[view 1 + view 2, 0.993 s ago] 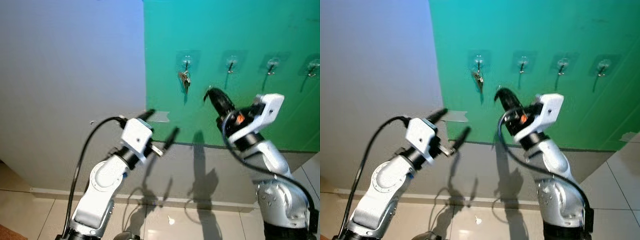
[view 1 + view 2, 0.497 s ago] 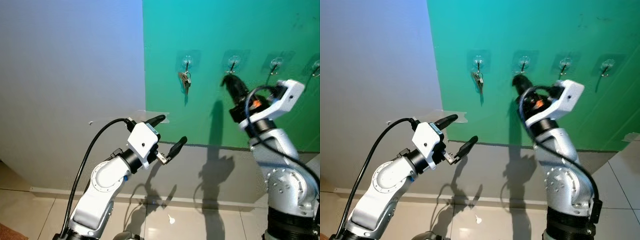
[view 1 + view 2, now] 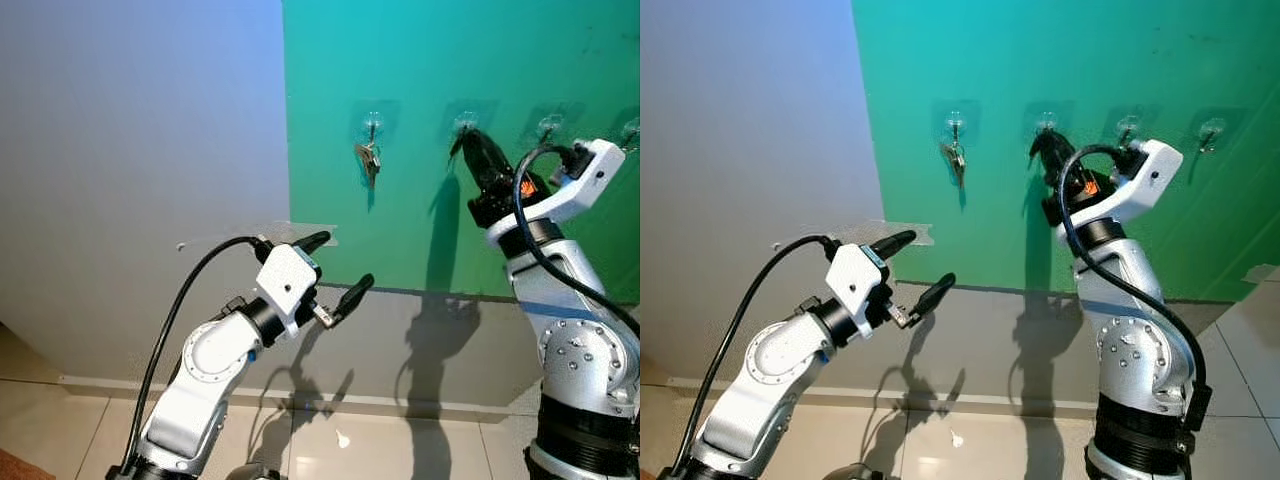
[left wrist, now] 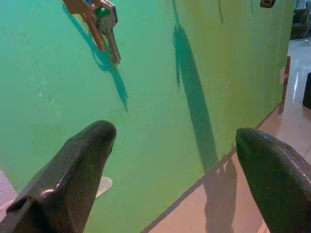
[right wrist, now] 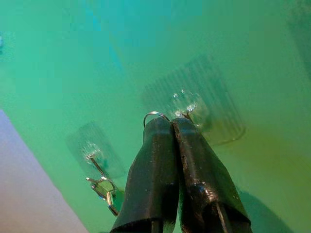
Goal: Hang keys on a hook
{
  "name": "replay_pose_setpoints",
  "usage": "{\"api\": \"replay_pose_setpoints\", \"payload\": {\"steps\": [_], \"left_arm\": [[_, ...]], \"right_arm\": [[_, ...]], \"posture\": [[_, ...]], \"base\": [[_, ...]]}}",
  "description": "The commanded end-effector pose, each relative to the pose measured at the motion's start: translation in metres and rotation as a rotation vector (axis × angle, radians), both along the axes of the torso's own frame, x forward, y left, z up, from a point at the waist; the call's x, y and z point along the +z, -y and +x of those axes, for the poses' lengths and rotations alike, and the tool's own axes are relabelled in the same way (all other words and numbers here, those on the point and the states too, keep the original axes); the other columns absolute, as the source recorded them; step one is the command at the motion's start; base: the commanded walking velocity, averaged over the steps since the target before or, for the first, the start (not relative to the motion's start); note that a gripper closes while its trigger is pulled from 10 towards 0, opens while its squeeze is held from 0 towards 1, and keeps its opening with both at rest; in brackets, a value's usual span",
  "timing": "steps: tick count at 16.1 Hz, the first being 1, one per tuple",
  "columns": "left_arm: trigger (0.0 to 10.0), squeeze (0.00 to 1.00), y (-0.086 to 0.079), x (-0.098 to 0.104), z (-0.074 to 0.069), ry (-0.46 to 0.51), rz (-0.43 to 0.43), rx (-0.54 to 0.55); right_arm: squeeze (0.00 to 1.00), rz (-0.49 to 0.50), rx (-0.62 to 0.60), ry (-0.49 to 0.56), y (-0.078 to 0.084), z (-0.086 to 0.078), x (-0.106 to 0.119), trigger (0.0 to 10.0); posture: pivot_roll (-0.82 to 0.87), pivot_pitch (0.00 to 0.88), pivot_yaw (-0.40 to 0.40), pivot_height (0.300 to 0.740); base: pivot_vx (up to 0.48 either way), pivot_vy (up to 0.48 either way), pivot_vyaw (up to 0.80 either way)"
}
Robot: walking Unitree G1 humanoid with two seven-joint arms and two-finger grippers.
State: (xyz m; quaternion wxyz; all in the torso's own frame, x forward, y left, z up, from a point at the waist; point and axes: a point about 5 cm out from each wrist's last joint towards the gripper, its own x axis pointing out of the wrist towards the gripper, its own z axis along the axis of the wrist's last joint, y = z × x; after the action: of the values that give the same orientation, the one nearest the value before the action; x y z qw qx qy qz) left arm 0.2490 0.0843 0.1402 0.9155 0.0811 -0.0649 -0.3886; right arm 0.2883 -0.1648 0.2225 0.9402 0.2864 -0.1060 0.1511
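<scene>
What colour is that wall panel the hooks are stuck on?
Green, turning teal higher up. The wall panel shows best in the left eye view, beside a pale grey wall.

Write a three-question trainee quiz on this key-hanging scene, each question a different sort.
1. True or false: the left gripper has its jaws shut.
2. Which clear stick-on hook on the green wall already carries the hanging bunch of silver keys? A) the leftmost clear hook B) the second clear hook C) the rightmost
3. Fill in: the right gripper pinches a thin metal key ____ at the second hook.

Key: 1 false; 2 A; 3 ring.
</scene>
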Motion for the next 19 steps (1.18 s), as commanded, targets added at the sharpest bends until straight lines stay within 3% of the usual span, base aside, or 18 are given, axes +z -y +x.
{"api": "replay_pose_setpoints", "payload": {"steps": [1, 5, 11, 17, 18, 19], "left_arm": [[10.0, 0.0, 0.001, 0.008, 0.001, 0.031, -0.003, -0.011], [10.0, 0.0, 0.001, 0.008, 0.001, 0.03, -0.003, -0.014], [10.0, 0.0, 0.002, 0.008, 0.001, 0.029, -0.004, -0.017], [10.0, 0.0, 0.003, 0.009, 0.002, 0.037, 0.0, -0.014], [10.0, 0.0, 0.004, 0.01, 0.002, 0.045, -0.003, -0.011], [10.0, 0.0, 0.004, 0.011, 0.002, 0.049, -0.01, -0.012]], "right_arm": [[0.0, 0.028, -0.026, -0.037, 0.005, 0.005, -0.002, 10.0], [0.0, 0.044, -0.026, -0.114, 0.007, 0.006, -0.012, 10.0], [0.0, 0.184, -0.1, -0.249, 0.019, 0.009, -0.027, 10.0], [0.0, 0.146, -0.059, -0.302, 0.014, 0.008, -0.035, 10.0], [1.0, 0.137, -0.057, -0.299, 0.013, 0.008, -0.036, 10.0], [1.0, 0.149, -0.057, -0.294, 0.013, 0.008, -0.035, 10.0]], "posture": [[-0.05, 0.0, -0.016, 0.718], [-0.05, 0.0, -0.018, 0.718], [-0.05, 0.0, -0.02, 0.718], [-0.05, 0.0, -0.021, 0.718], [-0.05, 0.0, -0.024, 0.718], [-0.05, 0.0, -0.024, 0.718]], "base": [[0.0, 0.0, 0.0], [0.0, 0.0, 0.0], [0.0, 0.0, 0.0], [0.0, 0.0, 0.0], [0.0, 0.0, 0.0], [0.0, 0.0, 0.0]]}}
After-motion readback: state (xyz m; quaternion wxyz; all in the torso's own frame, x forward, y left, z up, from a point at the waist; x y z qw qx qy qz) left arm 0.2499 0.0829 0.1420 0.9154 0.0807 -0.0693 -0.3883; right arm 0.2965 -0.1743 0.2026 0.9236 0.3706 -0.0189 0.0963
